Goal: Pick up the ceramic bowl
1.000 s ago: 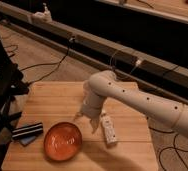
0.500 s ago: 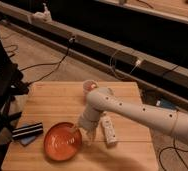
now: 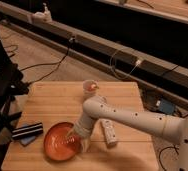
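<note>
Step in hand, as I judge it: the grab. The ceramic bowl sits in the lower left of the frame, on the wooden table. It is round, wide and orange-red, and it is the biggest thing there. The gripper is low down at the right rim of the bowl, at the end of the white arm that bends in from the right side of the frame. It may touch the rim or hang just over it; I cannot tell which. The gripper is partly open, and it does not have hold of the bowl yet. The bowl looks flat on the table, not lifted.

Just to the right of the gripper lies a white bar-shaped thing. A small pale cup stands higher up, near the middle of the frame, well apart from the bowl. A dark striped block lies near the bowl on its left, with something blue under it.

The next move, I think, is to pinch the rim, with one side of the gripper inside the bowl and one side outside. The squeeze should be firm, because the bowl looks shiny and could slip. Then the arm should lift slowly and straight up. Held by one edge, the bowl may tip, so it should go gently and not bump the white bar-shaped thing.
</note>
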You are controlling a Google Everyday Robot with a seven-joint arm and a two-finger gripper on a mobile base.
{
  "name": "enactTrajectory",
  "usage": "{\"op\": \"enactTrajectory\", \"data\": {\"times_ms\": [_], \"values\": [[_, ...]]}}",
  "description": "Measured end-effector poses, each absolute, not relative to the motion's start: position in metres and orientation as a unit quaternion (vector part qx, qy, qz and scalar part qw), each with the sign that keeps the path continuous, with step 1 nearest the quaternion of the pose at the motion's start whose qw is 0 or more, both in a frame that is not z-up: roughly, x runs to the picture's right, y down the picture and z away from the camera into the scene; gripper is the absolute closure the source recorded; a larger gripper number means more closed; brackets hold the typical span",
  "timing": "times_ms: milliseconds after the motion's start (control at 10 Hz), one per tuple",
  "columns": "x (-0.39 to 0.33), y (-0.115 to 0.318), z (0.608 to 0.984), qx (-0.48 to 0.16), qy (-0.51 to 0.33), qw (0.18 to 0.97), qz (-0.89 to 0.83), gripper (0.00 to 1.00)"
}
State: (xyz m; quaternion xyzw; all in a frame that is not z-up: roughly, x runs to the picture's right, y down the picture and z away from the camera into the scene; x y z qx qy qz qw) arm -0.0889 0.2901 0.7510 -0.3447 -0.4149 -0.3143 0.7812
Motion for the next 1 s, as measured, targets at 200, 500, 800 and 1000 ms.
{"op": "enactTrajectory", "data": {"times_ms": [200, 500, 800, 1000], "values": [[-0.097, 0.299, 0.753, -0.346, -0.429, 0.771, -0.320, 0.55], [-0.093, 0.288, 0.752, -0.333, -0.433, 0.778, -0.311, 0.86], [-0.070, 0.254, 0.740, -0.307, -0.416, 0.808, -0.283, 1.00], [-0.052, 0.227, 0.725, -0.281, -0.402, 0.829, -0.268, 1.00]]}}
